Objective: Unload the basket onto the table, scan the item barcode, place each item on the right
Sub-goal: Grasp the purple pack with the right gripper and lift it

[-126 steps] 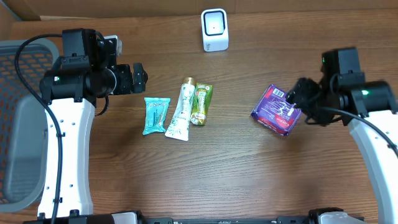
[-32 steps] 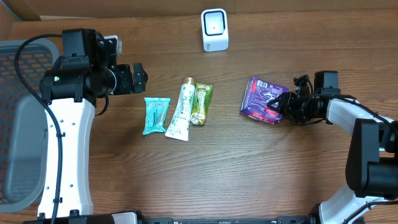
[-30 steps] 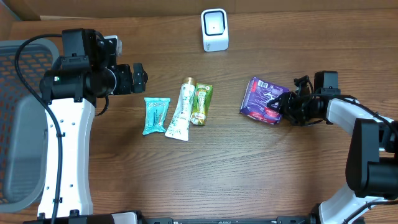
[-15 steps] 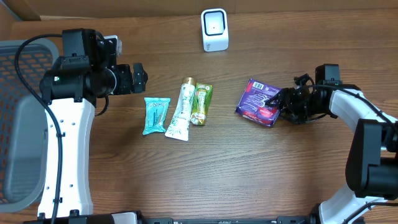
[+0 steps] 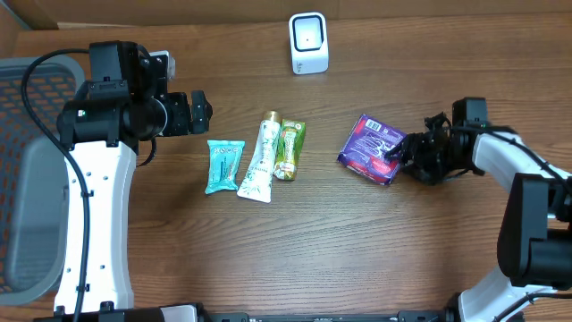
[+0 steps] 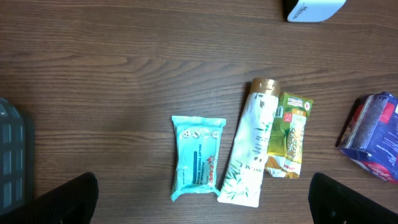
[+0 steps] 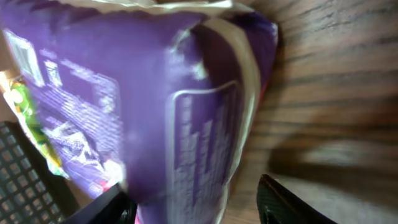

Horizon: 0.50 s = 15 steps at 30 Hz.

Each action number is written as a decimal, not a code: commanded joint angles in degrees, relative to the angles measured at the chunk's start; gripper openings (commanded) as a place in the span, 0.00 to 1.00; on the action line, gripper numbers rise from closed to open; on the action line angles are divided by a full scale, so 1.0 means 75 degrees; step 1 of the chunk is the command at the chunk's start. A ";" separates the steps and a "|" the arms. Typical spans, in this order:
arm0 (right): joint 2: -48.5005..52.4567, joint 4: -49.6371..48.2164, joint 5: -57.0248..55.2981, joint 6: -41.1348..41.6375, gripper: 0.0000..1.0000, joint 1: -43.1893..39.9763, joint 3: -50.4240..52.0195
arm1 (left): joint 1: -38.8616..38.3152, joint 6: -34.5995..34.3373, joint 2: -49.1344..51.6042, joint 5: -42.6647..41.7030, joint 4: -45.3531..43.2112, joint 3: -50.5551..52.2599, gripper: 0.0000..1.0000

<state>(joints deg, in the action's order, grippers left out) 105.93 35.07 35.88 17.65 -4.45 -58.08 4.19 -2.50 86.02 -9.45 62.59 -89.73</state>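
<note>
Though our right gripper [image 5: 413,154] stands with jaws parted, bare wood showing between one jaw and the purple packet [image 5: 371,148], it sits at that packet's right end; the packet lies flat on the table [image 5: 295,259] to its left, long axis slanted. Our left gripper [image 5: 200,111] hangs spread wide well away, so the right arm is nearer; the scanner [image 5: 308,43] stands at the far edge. We cannot read the packet's blurred print.

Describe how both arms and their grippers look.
Both arms look alike: the left arm and right arm have white link shells joined by chunky black joint housings. The left gripper and right gripper are black, each with two fingers. A thin black cable loops out beside the left arm; more black wiring bunches at the right wrist. No markings are readable.
</note>
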 commanded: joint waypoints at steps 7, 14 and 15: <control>-0.0166 -0.0848 0.0026 0.0697 0.39 0.0216 0.0609 | -0.0032 0.0192 0.0032 -0.0061 0.0006 -0.0192 1.00; -0.0248 -0.0507 0.0172 0.0807 0.04 0.0399 0.0294 | -0.0035 0.0195 0.0032 -0.0061 0.0006 -0.0192 0.99; -0.0329 -0.0251 0.0172 0.0667 0.04 0.0399 0.0157 | -0.0032 0.0192 0.0032 -0.0061 0.0003 -0.0192 1.00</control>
<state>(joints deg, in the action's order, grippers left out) 104.92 30.26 38.92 23.53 -1.91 -55.35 4.21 -2.50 86.02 -9.45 62.57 -89.73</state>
